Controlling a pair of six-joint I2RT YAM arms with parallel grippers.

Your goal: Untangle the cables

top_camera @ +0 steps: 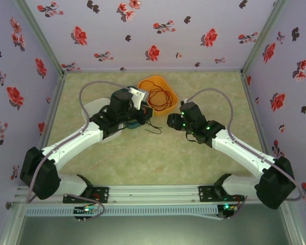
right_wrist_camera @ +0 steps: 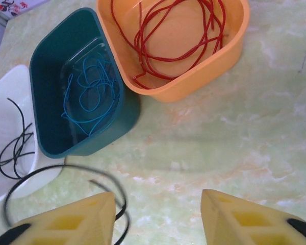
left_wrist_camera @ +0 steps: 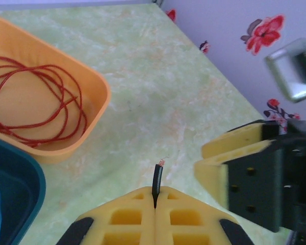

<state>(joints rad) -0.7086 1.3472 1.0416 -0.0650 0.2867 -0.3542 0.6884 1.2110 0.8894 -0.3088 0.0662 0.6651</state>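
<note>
Black cable (left_wrist_camera: 156, 178) clamped in left end effector (left_wrist_camera: 155, 196), perhaps brushing spread right end effector (right_wrist_camera: 157, 194).

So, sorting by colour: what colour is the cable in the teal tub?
The cable is blue; right wrist view shows it best.

A pale green, marble-patterned counter (top_camera: 158, 158) carries three tubs set in a row near its far edge: an orange tub (right_wrist_camera: 194, 87), a teal tub (right_wrist_camera: 46, 56) pressed against its side, and a white tray (right_wrist_camera: 0, 102) against the teal one. Above the bare surface just in front of the teal tub and the tray, a thin black cable (right_wrist_camera: 56, 167) hangs in a loose loop, while the rest of the counter lies open
</note>
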